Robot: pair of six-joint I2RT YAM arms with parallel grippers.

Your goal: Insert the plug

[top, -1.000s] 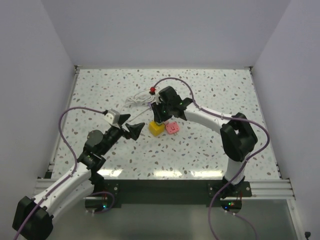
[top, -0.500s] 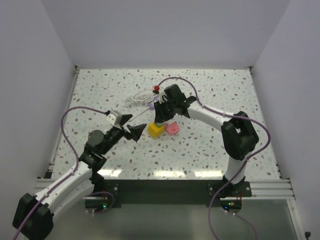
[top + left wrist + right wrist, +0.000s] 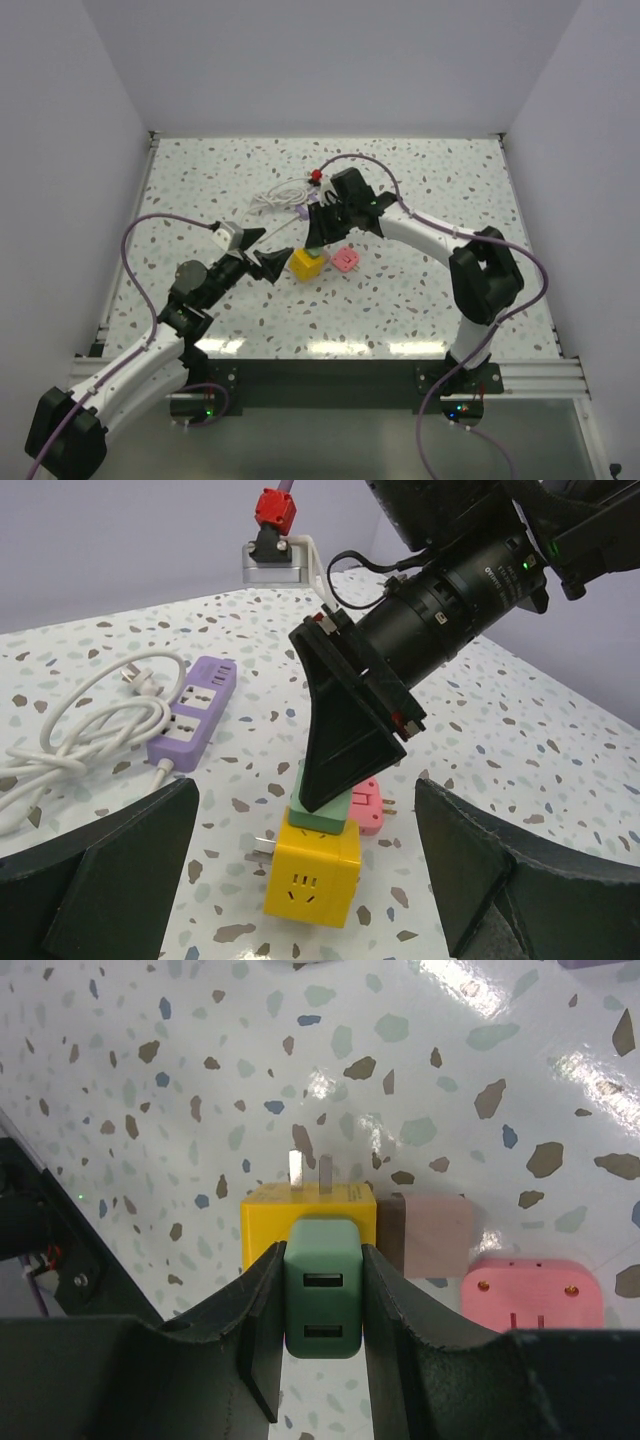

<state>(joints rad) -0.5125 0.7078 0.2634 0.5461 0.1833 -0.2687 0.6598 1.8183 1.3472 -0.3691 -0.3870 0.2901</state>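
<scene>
A yellow cube socket (image 3: 303, 266) hangs from the green plug over the speckled table, two prongs sticking out of its far side (image 3: 308, 1168). My right gripper (image 3: 317, 236) is shut on a green USB charger plug (image 3: 322, 1298), which sits upright on top of the cube (image 3: 312, 872). The green plug (image 3: 324, 810) shows under the black finger in the left wrist view. Its prongs are hidden in the cube. My left gripper (image 3: 272, 250) is open and empty just left of the cube, its fingers (image 3: 110, 875) wide on either side of it.
A pink plug (image 3: 346, 259) lies right of the cube, also seen in the right wrist view (image 3: 533, 1291). A purple power strip (image 3: 192, 708) with a coiled white cable (image 3: 70, 730) lies behind. The right arm's purple cable and red connector (image 3: 318, 178) hang above.
My right gripper has kept the green plug on the yellow cube. The cube has shifted slightly left and nearer. The left gripper has stayed still.
</scene>
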